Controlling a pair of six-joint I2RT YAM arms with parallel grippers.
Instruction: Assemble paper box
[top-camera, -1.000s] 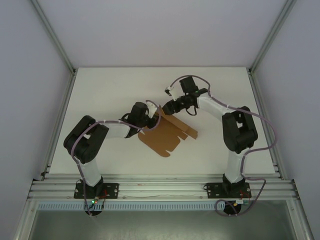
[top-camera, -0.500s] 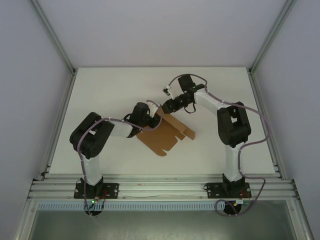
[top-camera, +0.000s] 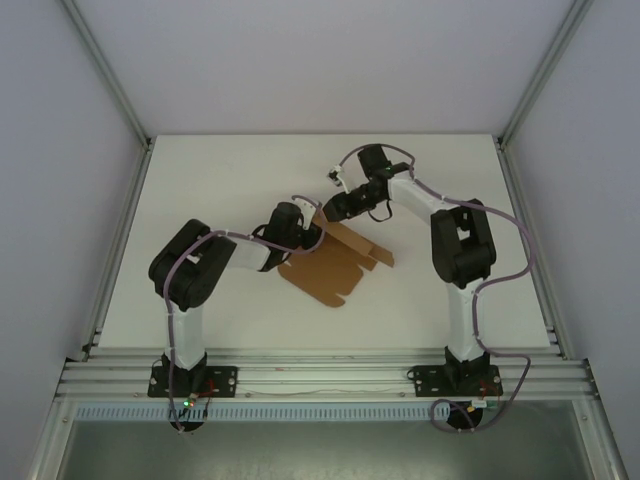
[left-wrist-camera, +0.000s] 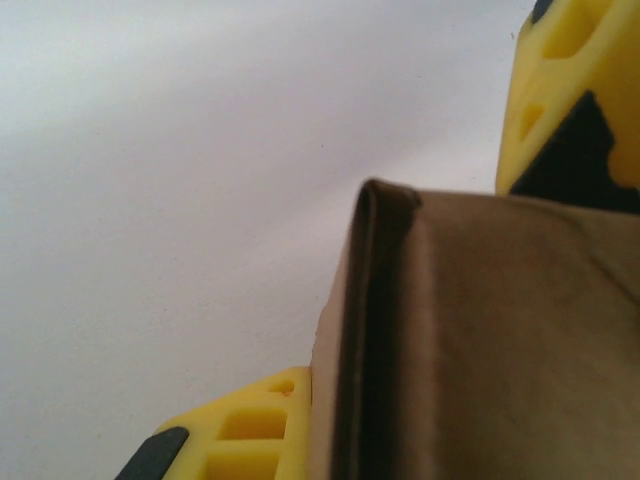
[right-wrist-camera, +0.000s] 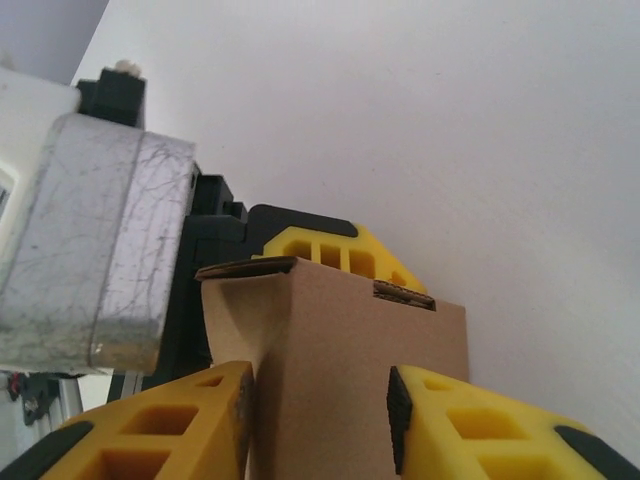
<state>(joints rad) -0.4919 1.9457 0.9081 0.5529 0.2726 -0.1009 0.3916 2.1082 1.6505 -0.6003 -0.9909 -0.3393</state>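
The paper box (top-camera: 335, 265) is a flat brown die-cut sheet at the table's middle, with its far-left end folded up. My left gripper (top-camera: 308, 232) is shut on that raised fold. In the left wrist view the doubled cardboard edge (left-wrist-camera: 375, 330) sits between the yellow fingers (left-wrist-camera: 240, 440). My right gripper (top-camera: 335, 212) meets the same end from the far side. Its jaws (right-wrist-camera: 320, 420) stand apart in front of an upright cardboard panel (right-wrist-camera: 330, 340). One pad touches the folded corner and the other overlaps the panel's face. The left gripper's finger (right-wrist-camera: 330, 245) shows behind the panel.
White tabletop (top-camera: 220, 180) is bounded by aluminium frame rails (top-camera: 120, 230) on both sides and a rail (top-camera: 320, 375) along the near edge. The two arms' wrists are close together over the sheet's far-left end.
The left arm's elbow has swung right and away from its base. The right gripper has hardly moved. The sheet's raised end has shifted slightly.
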